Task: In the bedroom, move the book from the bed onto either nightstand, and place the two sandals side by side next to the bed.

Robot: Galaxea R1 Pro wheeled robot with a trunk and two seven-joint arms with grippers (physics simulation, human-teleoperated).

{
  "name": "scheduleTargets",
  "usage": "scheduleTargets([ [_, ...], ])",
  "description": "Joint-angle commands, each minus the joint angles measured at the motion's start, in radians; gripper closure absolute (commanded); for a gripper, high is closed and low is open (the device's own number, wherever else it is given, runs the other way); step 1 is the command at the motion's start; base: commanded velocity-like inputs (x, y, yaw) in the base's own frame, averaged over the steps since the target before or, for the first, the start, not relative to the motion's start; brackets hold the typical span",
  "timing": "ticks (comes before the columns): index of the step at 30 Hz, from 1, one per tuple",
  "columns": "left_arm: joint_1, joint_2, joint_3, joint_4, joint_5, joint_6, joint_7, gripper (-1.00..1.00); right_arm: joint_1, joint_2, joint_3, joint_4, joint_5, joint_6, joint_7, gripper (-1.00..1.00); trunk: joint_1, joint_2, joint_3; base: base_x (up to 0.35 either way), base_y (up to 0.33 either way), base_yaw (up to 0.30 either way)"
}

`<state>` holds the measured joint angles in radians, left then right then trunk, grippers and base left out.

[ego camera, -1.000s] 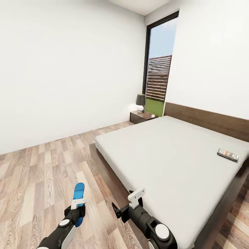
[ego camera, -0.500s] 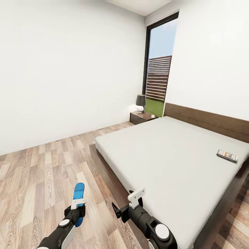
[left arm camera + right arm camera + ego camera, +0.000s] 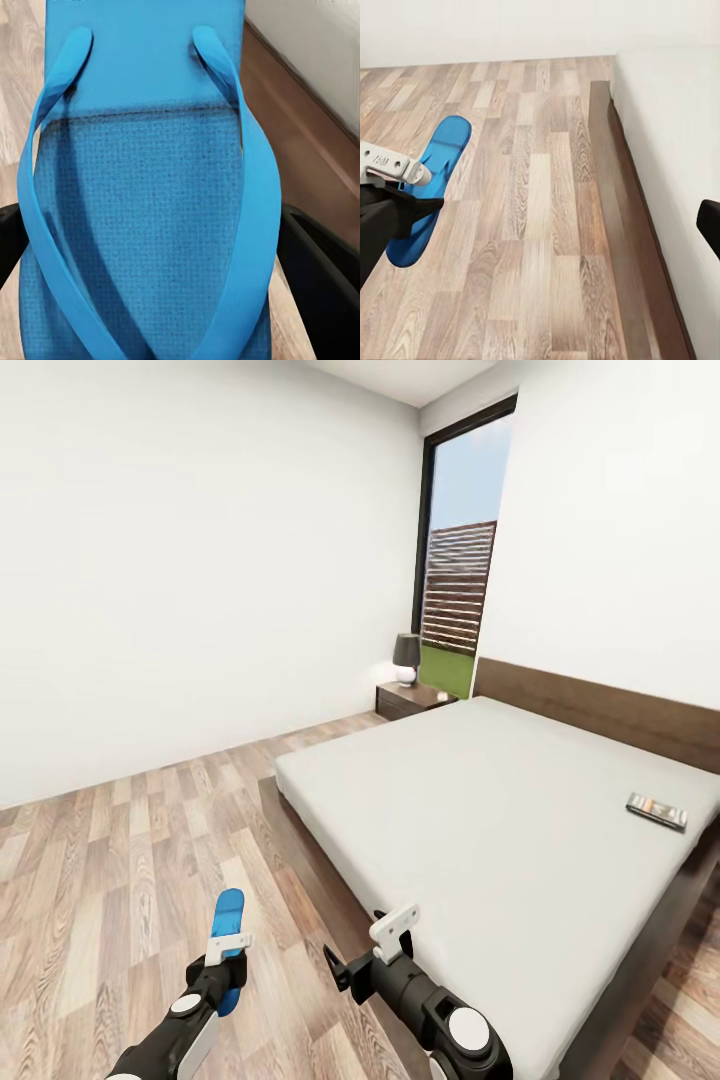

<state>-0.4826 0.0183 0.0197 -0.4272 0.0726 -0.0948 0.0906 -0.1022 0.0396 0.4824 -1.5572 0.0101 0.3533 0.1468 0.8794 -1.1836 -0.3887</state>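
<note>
Left hand is closed on a flat blue sandal with a woven-textured sole, beside the bed. Right hand is seen; its state cannot be told. A thin book lies on the bed's smooth grey mattress.

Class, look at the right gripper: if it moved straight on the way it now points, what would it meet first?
Probably the wood-plank floor beside the bed frame; nothing else lies ahead of the right gripper, though depth is hard to judge.
</note>
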Motion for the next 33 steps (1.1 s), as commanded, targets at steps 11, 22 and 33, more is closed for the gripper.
scheduleTargets([
  [11,-0.001,0.000,-0.001,0.001,0.006,-0.003,0.001,1.00,-0.001,0.000,-0.001,-0.001,0.001,0.006,0.004,-1.00,-0.042,0.077,0.033,0.000,0.000,0.000],
  [22,-0.001,0.000,-0.001,0.001,0.004,-0.003,0.001,1.00,-0.001,0.000,-0.001,-0.001,0.002,0.006,0.004,-1.00,-0.084,0.154,0.068,0.000,0.000,0.000],
  [33,-0.001,0.000,-0.001,0.001,0.004,-0.003,0.001,1.00,-0.001,0.000,-0.001,-0.001,0.001,0.005,0.004,-1.00,-0.127,0.231,0.102,0.000,0.000,0.000],
])
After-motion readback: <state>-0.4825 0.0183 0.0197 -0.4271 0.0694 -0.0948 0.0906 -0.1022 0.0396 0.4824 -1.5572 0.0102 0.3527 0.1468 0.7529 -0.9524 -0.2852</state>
